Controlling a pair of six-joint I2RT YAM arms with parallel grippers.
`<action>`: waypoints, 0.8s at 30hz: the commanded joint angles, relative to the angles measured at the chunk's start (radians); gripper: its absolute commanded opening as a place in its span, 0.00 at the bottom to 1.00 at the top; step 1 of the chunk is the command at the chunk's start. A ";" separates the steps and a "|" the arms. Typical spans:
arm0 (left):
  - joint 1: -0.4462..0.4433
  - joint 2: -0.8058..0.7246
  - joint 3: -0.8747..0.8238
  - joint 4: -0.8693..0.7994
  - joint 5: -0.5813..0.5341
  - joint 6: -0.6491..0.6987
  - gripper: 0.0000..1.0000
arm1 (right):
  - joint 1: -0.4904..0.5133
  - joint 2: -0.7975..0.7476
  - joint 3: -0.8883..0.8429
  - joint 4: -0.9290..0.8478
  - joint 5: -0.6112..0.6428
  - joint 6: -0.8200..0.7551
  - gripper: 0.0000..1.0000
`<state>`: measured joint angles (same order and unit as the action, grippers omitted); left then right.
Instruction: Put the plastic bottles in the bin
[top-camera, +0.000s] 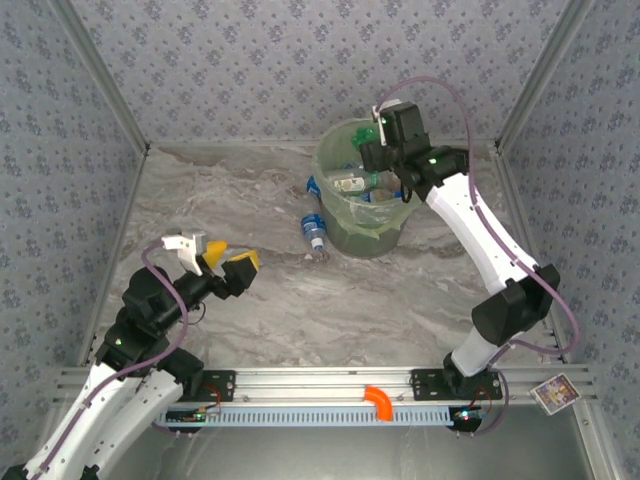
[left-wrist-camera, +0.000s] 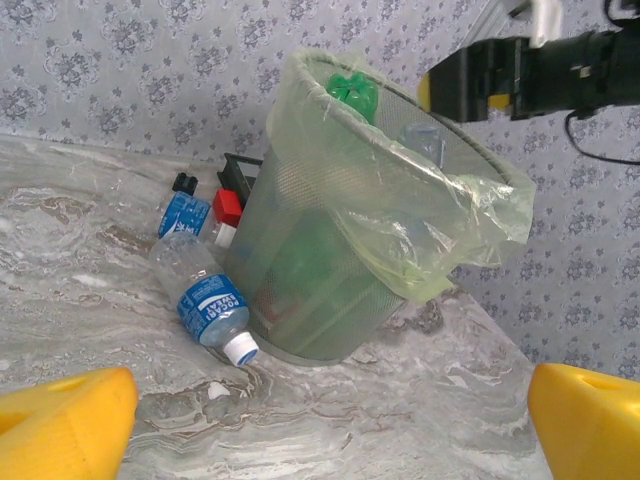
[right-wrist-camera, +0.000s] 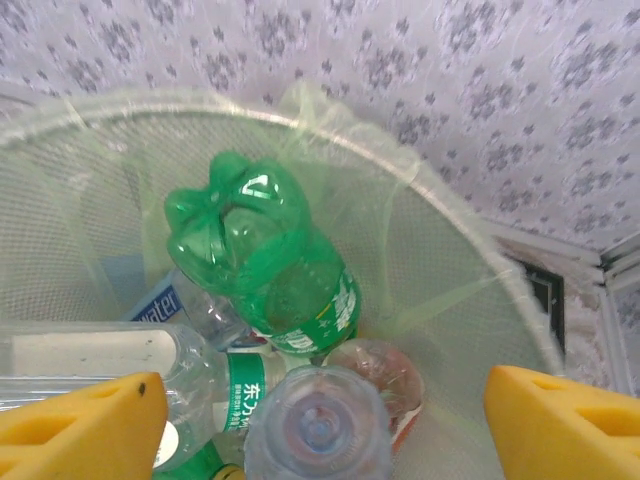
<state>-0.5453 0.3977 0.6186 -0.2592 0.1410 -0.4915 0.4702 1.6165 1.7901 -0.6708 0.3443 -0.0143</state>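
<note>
Clear bottle (left-wrist-camera: 192, 278) against bin (left-wrist-camera: 300, 225), blue label "POCARI SWEAT".

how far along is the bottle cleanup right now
Done: the bin holds several, a green bottle on top. In hand: nothing; the right gripper hangs over the bin, jaws open, and the left gripper is open and empty. Left: a blue-label bottle and a second bottle lie on the table beside the bin.

You see a grey marbled tabletop (top-camera: 300, 300) walled by floral-patterned panels (top-camera: 250, 60). On the near metal rail (top-camera: 300, 383) sits an orange curved piece (top-camera: 378, 400), and a small colourful card (top-camera: 557, 392) lies near the right corner.
</note>
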 joint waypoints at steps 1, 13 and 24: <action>0.002 0.016 0.012 0.023 -0.011 -0.005 1.00 | 0.002 -0.067 0.051 -0.011 -0.035 0.020 0.81; 0.002 0.277 0.000 0.136 -0.042 -0.147 1.00 | 0.022 -0.275 -0.175 0.065 -0.191 0.167 1.00; -0.080 0.730 0.021 0.372 -0.173 -0.399 0.82 | 0.048 -0.520 -0.397 0.154 -0.269 0.209 1.00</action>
<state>-0.5919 1.0760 0.6128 0.0185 0.0422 -0.8158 0.5140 1.1641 1.4185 -0.5568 0.1024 0.1699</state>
